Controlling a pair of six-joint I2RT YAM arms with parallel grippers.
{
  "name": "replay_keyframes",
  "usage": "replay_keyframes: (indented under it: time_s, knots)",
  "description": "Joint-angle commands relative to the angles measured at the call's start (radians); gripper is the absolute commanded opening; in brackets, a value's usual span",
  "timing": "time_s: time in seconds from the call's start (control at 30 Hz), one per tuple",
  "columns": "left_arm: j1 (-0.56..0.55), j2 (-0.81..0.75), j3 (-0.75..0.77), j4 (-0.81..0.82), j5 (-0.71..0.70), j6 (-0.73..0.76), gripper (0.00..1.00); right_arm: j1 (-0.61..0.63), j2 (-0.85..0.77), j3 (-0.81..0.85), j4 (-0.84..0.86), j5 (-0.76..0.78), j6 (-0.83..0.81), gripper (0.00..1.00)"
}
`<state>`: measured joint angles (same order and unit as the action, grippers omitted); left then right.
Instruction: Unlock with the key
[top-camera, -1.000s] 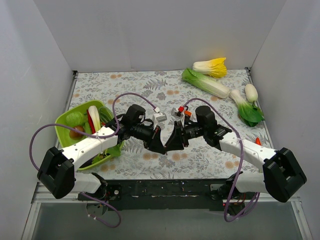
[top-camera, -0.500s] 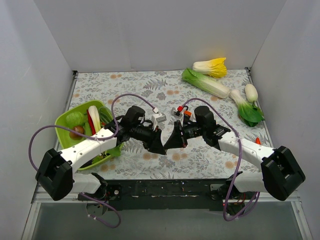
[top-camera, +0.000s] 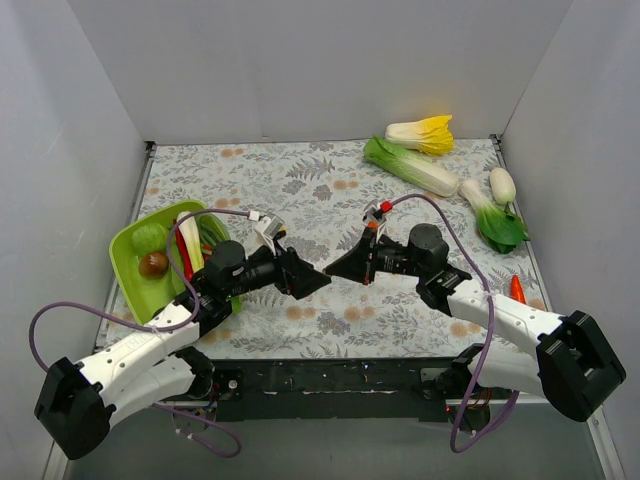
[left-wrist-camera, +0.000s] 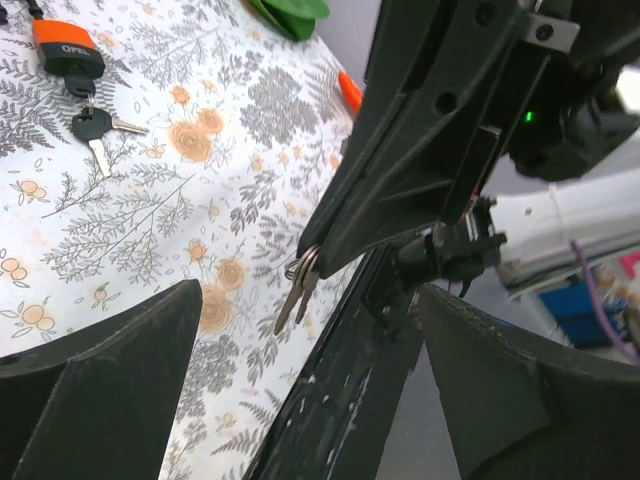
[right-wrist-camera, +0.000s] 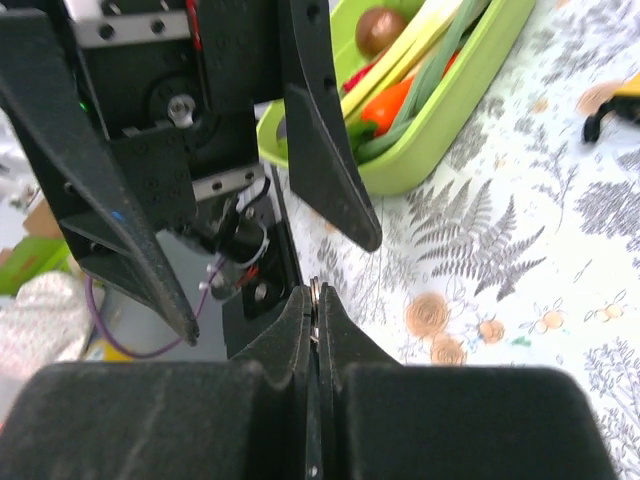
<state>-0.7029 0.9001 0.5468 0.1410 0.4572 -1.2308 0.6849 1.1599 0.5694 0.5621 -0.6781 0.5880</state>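
Two small silver blades of the key (left-wrist-camera: 298, 293) hang from a ring pinched in my right gripper (left-wrist-camera: 318, 256), which is shut on it; the heads are hidden between the fingers. In the right wrist view only the ring's edge (right-wrist-camera: 315, 292) shows at the closed fingertips of the right gripper (right-wrist-camera: 317, 306). My left gripper (left-wrist-camera: 310, 400) is open, its fingers (left-wrist-camera: 110, 380) wide apart just short of the hanging key, touching nothing. From above, the left gripper (top-camera: 315, 281) and right gripper (top-camera: 335, 270) point at each other over the table's near middle. An orange padlock (left-wrist-camera: 68, 55) lies on the cloth with another black-headed key (left-wrist-camera: 93, 125) beside it.
A green basket (top-camera: 125, 245) of vegetables stands at the left, close to the left arm. A yellow padlock (right-wrist-camera: 615, 98) lies on the cloth. Cabbages (top-camera: 410, 165) and greens (top-camera: 495, 220) lie at the back right, and a carrot (top-camera: 517, 288) by the right arm. The table's black front edge (left-wrist-camera: 330, 400) runs between the arm bases.
The left arm has risen slightly and its gripper has opened. The right gripper has closed and risen slightly, now holding the key alone.
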Motion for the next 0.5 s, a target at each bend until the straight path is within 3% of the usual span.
replay_keyframes:
  time_s: [0.0,0.23,0.47]
  knots:
    - [-0.006,-0.015,-0.06,0.229,-0.127,-0.246,0.87,0.002,-0.038,-0.032,0.278,0.144,0.137,0.01]
    - [-0.035,0.028,-0.097,0.327,-0.164,-0.4,0.74,0.002,-0.039,-0.04,0.305,0.215,0.167,0.01]
    - [-0.069,0.063,-0.067,0.321,-0.195,-0.397,0.59,0.004,-0.048,-0.048,0.289,0.241,0.168,0.01]
